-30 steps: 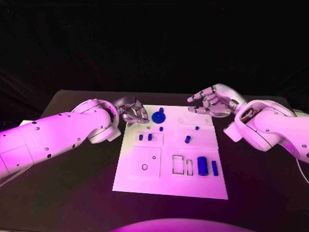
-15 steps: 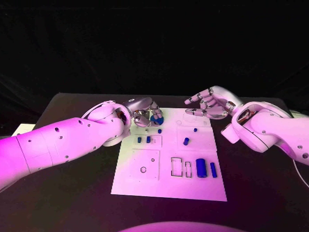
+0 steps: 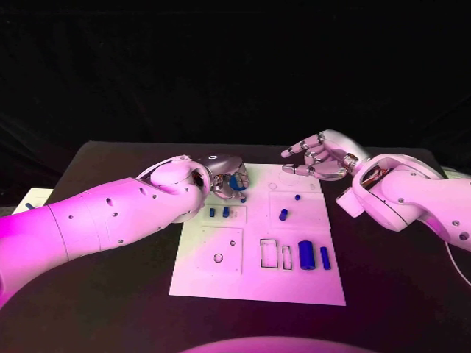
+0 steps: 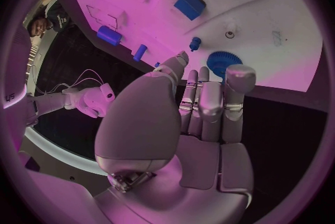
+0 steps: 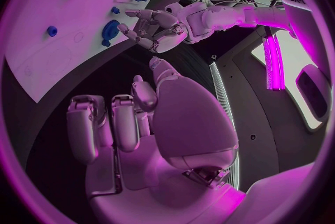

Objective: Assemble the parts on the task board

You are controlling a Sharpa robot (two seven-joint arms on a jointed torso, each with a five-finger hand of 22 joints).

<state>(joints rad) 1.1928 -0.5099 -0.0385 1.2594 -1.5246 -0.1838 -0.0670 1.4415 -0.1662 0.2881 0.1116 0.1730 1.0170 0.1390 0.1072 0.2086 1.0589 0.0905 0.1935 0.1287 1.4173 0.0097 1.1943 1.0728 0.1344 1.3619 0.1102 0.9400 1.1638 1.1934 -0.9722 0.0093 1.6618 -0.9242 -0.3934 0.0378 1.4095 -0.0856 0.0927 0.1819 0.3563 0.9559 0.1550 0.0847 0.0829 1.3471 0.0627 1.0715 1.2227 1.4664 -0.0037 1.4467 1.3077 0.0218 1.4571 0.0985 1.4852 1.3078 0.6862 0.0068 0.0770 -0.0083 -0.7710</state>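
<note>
Now my left robot hand (image 3: 227,179) hovers with fingers partly curled and empty over the blue gear (image 4: 223,62) at the task board's (image 3: 259,283) far edge; I'd close gently around its rim. The right robot hand (image 3: 319,157) waits open nearby.

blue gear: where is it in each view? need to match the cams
Head view: blue gear at the task board's far left corner, partly behind the left hand.
Left wrist view: gear just beyond the hand's fingertips, near the board edge.
Right wrist view: gear on the board, beside the left hand.
Shared landmark: the left hand next to the gear.
</note>
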